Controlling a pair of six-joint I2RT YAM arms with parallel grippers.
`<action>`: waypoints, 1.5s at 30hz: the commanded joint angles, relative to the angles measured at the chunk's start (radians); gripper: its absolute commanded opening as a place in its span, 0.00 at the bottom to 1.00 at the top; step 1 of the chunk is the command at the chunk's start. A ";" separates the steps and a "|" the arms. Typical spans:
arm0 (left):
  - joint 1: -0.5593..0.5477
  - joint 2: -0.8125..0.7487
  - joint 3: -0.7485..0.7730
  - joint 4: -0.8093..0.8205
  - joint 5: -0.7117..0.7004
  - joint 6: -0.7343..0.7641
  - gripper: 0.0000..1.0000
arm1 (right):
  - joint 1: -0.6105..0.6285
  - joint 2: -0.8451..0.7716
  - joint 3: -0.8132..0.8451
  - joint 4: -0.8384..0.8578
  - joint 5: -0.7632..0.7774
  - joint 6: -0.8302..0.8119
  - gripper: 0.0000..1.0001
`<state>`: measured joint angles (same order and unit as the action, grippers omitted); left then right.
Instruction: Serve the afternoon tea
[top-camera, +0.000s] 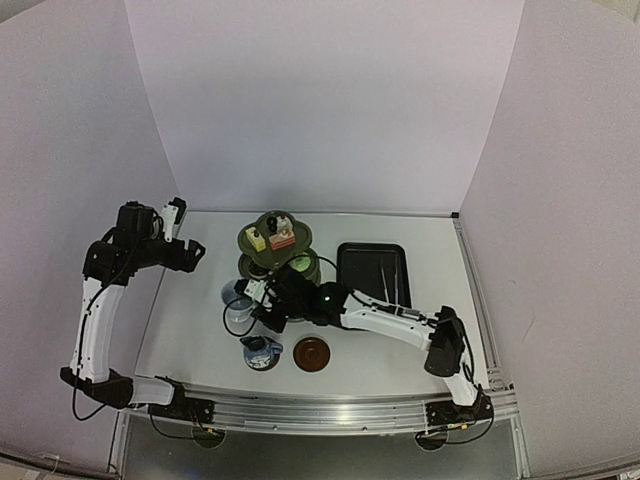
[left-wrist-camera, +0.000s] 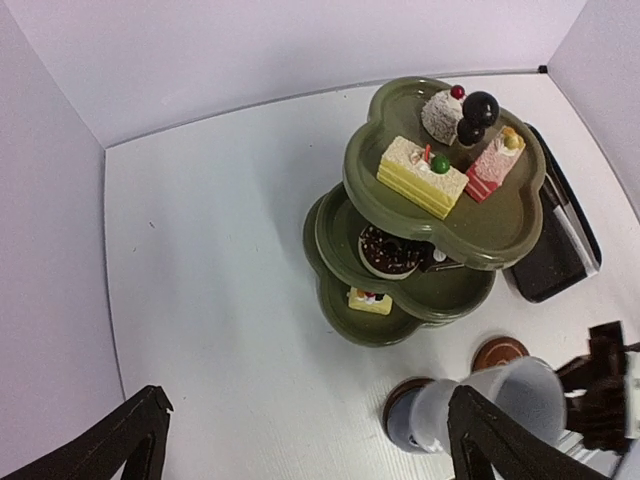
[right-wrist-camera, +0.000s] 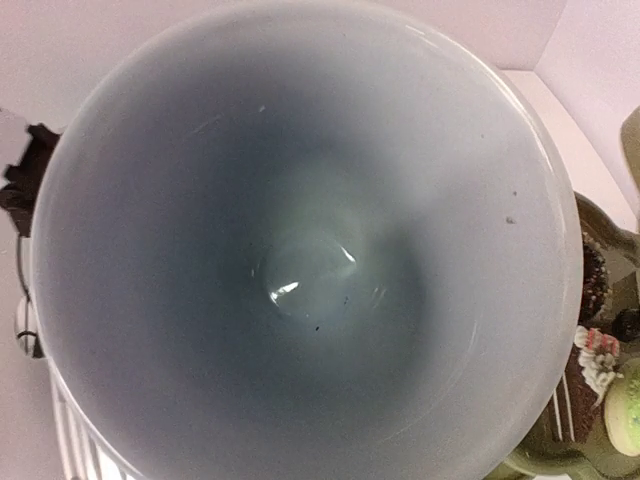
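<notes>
A matte white table (top-camera: 190, 310) sits between plain pale walls (top-camera: 320, 100). The glossy olive scalloped stand (left-wrist-camera: 520, 225) stands mid-table. At its 7 o'clock in the top view, the right gripper (top-camera: 260, 306) is clamped on the smooth pale cup (left-wrist-camera: 525, 395). The left gripper (left-wrist-camera: 308, 394) hangs with its fingers wide apart.

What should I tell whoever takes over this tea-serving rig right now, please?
Left gripper: open, empty, raised at the left.
Right gripper: shut on the pale cup, held tilted in front of the stand.
Done: cakes sit on all three tiers.
Dark-blue pot and a brown saucer stand near the front edge.
Left, probably: set the cup on a saucer.
</notes>
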<state>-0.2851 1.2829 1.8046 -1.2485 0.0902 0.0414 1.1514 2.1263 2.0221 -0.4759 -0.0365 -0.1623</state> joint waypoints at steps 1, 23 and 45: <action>0.062 -0.039 -0.092 0.120 0.039 -0.102 0.99 | -0.044 -0.262 -0.096 -0.032 -0.166 -0.028 0.00; 0.241 -0.238 -0.671 0.372 0.142 -0.175 1.00 | -0.128 -0.431 -0.644 -0.166 -0.183 -0.327 0.00; 0.256 -0.220 -0.710 0.379 0.154 -0.134 1.00 | -0.128 -0.365 -0.824 0.140 -0.094 -0.330 0.00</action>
<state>-0.0353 1.0626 1.0859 -0.9095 0.2241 -0.1042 1.0216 1.7847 1.2199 -0.4353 -0.1230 -0.5003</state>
